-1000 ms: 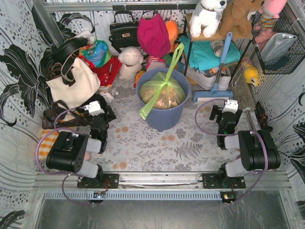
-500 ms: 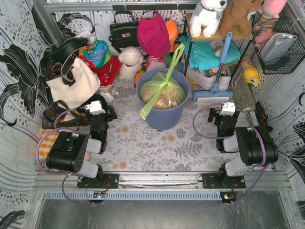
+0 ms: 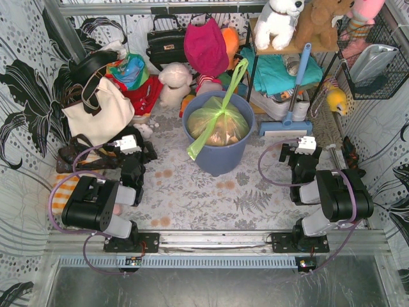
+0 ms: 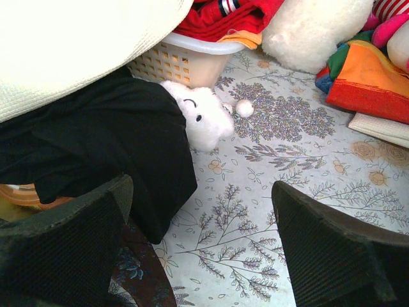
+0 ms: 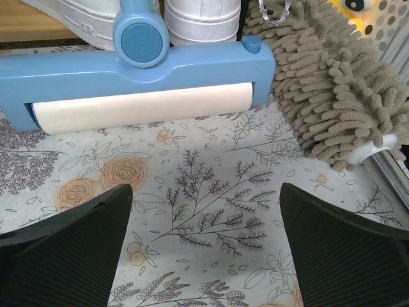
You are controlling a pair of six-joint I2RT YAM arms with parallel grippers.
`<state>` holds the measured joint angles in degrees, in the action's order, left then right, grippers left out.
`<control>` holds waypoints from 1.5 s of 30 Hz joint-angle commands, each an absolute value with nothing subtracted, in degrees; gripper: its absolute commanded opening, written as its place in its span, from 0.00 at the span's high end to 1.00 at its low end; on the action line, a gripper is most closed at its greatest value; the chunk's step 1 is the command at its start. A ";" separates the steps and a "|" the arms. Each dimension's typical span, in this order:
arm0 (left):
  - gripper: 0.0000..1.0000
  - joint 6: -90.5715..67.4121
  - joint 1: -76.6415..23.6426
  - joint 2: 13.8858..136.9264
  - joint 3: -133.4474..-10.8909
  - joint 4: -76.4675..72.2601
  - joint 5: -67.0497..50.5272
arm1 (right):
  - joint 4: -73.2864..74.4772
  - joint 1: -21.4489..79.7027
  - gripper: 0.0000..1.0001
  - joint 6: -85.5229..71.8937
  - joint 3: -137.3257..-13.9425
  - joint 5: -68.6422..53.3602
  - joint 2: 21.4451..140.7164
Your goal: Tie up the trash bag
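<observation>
The counter (image 3: 192, 195) is covered by a pale floral cloth. It is enclosed by black-and-white flowered walls (image 3: 22, 96), and a shelf (image 3: 291, 49) is set at the back.

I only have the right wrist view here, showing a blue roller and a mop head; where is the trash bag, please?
Observer: The trash bag sits in the blue-grey bin, mid-table.
Operator: Is the left gripper holding anything?
Observer: No, the left gripper is open and empty, above the floral tablecloth near a small white plush.
Operator: Is my right gripper near the bin?
Observer: No, the right gripper stands apart, to the bin's right.
</observation>
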<state>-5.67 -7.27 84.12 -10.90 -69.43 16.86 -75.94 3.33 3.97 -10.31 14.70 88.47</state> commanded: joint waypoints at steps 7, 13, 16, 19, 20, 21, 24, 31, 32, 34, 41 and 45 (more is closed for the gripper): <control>0.02 -4.68 -6.93 84.23 -10.67 -72.50 16.67 | -78.75 3.69 0.03 4.13 -9.93 14.47 88.59; 0.02 -4.67 -6.94 84.22 -10.71 -72.44 16.67 | -78.74 3.69 0.03 4.04 -9.97 14.49 88.59; 0.02 -4.90 -6.68 84.26 -11.09 -71.64 16.17 | -78.67 3.69 0.03 4.13 -9.98 14.49 88.59; 0.02 -4.93 -6.50 84.25 -11.16 -71.54 15.83 | -78.73 3.69 0.03 4.13 -9.96 14.50 88.59; 0.02 -4.92 -6.50 84.22 -11.17 -71.53 15.82 | -78.72 3.69 0.03 4.17 -9.94 14.48 88.59; 0.02 -4.97 -6.48 84.25 -11.16 -71.54 15.82 | -78.75 3.69 0.03 4.13 -9.94 14.50 88.59; 0.02 -5.01 -6.42 84.20 -11.30 -71.33 15.67 | -78.70 3.69 0.03 4.10 -9.94 14.44 88.59; 0.02 -5.06 -6.33 84.22 -11.27 -71.32 15.56 | -78.72 3.69 0.03 4.13 -9.96 14.49 88.59; 0.02 -5.02 -6.33 84.25 -11.25 -71.36 15.56 | -78.73 3.69 0.03 4.13 -9.98 14.46 88.59; 0.02 -5.01 -6.32 84.23 -11.32 -71.31 15.56 | -78.72 3.69 0.03 4.13 -10.00 14.50 88.60; 0.02 -5.01 -6.33 84.20 -11.32 -71.28 15.58 | -78.68 3.69 0.03 4.14 -9.94 14.50 88.59; 0.02 -5.26 -5.47 84.36 -12.08 -69.83 13.72 | -78.62 3.69 0.03 4.09 -10.10 14.49 88.59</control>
<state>-5.69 -6.55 84.12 -10.94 -69.19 15.20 -75.96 3.33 3.97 -10.31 14.70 88.47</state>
